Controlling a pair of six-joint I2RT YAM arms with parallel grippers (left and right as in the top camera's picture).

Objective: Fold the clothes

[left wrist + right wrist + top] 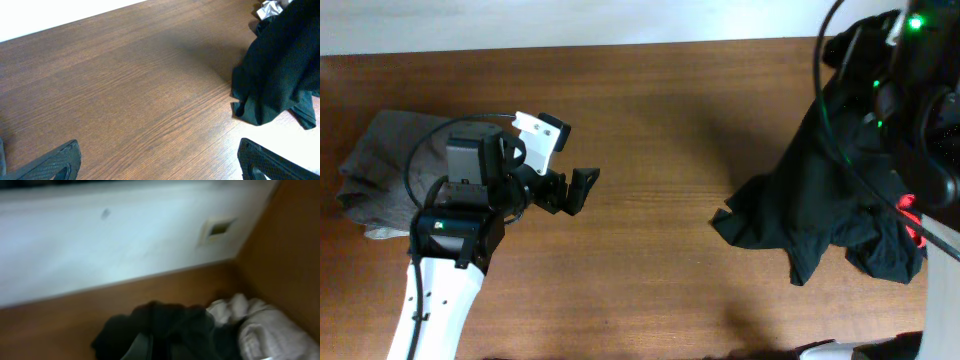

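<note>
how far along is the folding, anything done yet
Maybe done: the grey cloth garment lies in a compact heap at the left end of the brown wooden table; how neat its fold is I cannot tell. In hand: the right pincer is shut on the large black cloth garment, holding it up in a peak. The left pincer hangs open, empty. Left: spreading and folding the black one.
</note>
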